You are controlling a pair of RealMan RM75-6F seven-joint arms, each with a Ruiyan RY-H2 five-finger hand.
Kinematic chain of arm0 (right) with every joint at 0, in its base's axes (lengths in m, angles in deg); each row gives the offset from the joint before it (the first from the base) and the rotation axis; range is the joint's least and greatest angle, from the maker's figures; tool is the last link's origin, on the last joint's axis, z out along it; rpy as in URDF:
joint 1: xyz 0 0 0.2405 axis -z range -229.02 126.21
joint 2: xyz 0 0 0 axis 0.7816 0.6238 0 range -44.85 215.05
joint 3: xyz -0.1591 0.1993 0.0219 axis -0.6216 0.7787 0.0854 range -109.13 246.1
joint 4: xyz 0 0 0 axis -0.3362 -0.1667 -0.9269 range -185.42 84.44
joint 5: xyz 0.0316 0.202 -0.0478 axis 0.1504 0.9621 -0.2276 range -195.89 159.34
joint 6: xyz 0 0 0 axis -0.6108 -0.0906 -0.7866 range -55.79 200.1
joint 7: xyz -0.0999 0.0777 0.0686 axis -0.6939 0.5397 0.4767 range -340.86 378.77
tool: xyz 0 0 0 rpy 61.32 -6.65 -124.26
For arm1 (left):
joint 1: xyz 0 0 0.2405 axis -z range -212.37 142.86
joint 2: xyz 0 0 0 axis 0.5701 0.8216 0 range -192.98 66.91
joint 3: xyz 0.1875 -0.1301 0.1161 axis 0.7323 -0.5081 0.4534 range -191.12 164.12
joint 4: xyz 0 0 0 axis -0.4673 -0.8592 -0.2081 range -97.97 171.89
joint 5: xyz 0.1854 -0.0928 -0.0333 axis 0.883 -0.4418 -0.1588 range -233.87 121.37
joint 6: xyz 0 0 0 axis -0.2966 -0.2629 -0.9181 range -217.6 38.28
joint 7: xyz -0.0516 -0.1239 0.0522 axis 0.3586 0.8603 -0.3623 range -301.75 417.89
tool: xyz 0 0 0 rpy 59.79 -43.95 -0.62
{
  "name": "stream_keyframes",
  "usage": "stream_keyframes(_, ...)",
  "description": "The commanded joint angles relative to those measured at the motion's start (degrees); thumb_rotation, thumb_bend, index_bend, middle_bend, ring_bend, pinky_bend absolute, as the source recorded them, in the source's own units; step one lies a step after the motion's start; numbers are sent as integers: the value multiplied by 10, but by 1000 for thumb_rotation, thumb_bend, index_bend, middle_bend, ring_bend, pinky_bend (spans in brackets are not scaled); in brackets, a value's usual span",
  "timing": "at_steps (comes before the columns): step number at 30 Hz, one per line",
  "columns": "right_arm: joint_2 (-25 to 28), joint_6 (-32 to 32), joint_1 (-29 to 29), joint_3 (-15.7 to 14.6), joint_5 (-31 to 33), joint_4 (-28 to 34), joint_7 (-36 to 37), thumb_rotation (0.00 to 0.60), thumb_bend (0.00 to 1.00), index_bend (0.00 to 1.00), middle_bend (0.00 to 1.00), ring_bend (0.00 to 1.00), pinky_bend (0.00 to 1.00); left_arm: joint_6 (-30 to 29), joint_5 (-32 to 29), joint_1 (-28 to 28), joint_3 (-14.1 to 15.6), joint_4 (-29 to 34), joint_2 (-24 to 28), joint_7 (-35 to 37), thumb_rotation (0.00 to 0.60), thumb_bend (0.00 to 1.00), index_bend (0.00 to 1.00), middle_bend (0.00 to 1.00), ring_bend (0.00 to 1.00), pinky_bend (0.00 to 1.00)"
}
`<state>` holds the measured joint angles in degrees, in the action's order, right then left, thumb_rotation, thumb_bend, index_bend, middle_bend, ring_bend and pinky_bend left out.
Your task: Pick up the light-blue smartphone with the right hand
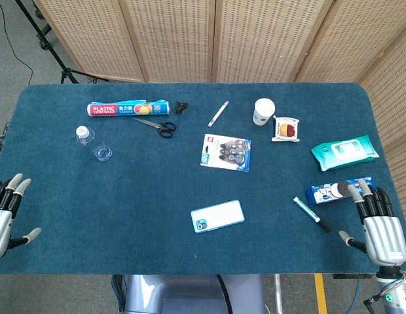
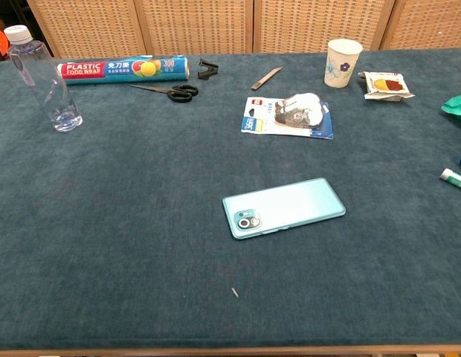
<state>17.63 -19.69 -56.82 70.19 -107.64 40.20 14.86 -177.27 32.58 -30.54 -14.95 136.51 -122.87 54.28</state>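
Observation:
The light-blue smartphone [image 1: 217, 216] [image 2: 283, 207] lies face down near the front middle of the blue table, its camera end toward the left. My right hand [image 1: 380, 226] hovers at the table's front right corner, fingers apart and holding nothing, well to the right of the phone. At the front left edge, my left hand [image 1: 5, 210] is likewise spread and empty. Neither hand shows in the chest view.
A marker [image 1: 312, 214] and a cookie pack [image 1: 339, 190] lie between the phone and my right hand. Further back are a wipes pack [image 1: 344, 152], paper cup [image 2: 343, 62], snack packet [image 2: 386, 85], correction-tape card [image 2: 288, 116], scissors [image 2: 166, 91], plastic-wrap box [image 2: 123, 70] and water bottle [image 2: 44, 80].

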Motion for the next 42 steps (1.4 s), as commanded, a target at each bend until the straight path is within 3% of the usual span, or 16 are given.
stream_keyframes(1,-1,3,0,-1,-2,0,-3,600,0,0,0,0,0,-1,0,-1,0,0,0,1,600,0,0,0,0,0)
stream_keyframes(11,-5,26,-2,-11,-13,3,4,600,0,0,0,0,0,2,-4,-1,-1,0,2,5,600,0,0,0,0,0)
stream_keyframes(18,-14,100,-46,-28,-57,10,-22,600,4,0,0,0,0,2,-6,2,-5,2,2,6,600,0,0,0,0,0)
stream_keyframes(28,-74,196,-119,-3,-68,47,-118,600,290,0,0,0,0,1,-2,0,-3,3,5,13,600,0,0,0,0,0)
stream_keyframes(31,-131,258,-160,19,-42,54,-182,600,317,0,0,0,0,1,5,1,-1,-1,7,22,600,0,0,0,0,0)
stream_keyframes(42,-217,301,-192,33,21,33,-275,600,381,0,0,0,0,-2,11,0,1,-3,12,38,600,0,0,0,0,0)
